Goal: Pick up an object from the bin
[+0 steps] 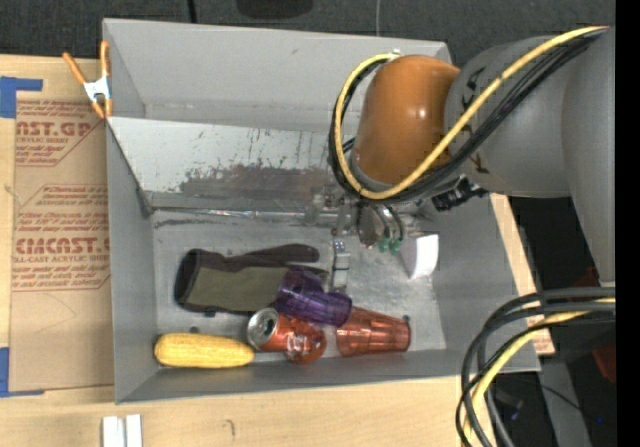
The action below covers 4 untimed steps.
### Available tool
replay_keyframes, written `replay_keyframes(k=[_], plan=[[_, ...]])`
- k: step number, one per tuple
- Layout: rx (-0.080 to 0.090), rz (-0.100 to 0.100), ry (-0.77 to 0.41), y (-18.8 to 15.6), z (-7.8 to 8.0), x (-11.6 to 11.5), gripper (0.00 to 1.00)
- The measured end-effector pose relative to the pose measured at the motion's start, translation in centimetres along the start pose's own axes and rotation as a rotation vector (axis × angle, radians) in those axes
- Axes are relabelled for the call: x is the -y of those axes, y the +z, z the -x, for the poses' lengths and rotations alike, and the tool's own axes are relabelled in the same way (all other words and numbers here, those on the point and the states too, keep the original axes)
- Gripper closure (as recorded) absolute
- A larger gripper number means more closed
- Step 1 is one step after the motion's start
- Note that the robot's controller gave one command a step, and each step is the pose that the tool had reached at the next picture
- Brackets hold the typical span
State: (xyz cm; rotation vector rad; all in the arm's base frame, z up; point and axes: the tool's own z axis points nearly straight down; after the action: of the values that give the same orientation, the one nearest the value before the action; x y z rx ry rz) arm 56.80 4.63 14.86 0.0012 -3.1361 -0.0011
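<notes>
- Over the middle of the bin's floor, toward its right half, hangs the tool (338, 263), below the arm's orange wrist cover (400, 120); whether it is released or clenched I cannot tell.
- Just under its tip lies a purple plastic cup (314, 301) on its side, the nearest thing to it; whether the two touch I cannot tell.
- Beside the purple cup, toward the front wall, a clear red cup (372, 335) lies on its side, and a red drink can (286, 336) rests against both.
- Left of the cups a dark olive piece of cloth (235, 282), like a sock or glove, stretches along the floor.
- A yellow corn cob (203, 351) lies in the front left corner.
- Right of the tool a small white block (425, 256) sits alone.
- All rest in the grey metal bin (200, 65).
</notes>
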Motion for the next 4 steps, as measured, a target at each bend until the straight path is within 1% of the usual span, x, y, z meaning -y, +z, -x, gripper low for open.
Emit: replay_keyframes(k=[1, 2, 3, 4], plan=[[0.007, 0.000, 0.001, -0.4, 0.1, 0.0, 0.00], [0.013, -0.002, -0.133, 4.8, 0.5, -1.8, 0.00], [0.007, 0.000, -0.199, 8.0, -0.2, -4.6, 0.00], [0.008, 0.000, 0.098, 7.9, 1.3, -6.1, 0.00]])
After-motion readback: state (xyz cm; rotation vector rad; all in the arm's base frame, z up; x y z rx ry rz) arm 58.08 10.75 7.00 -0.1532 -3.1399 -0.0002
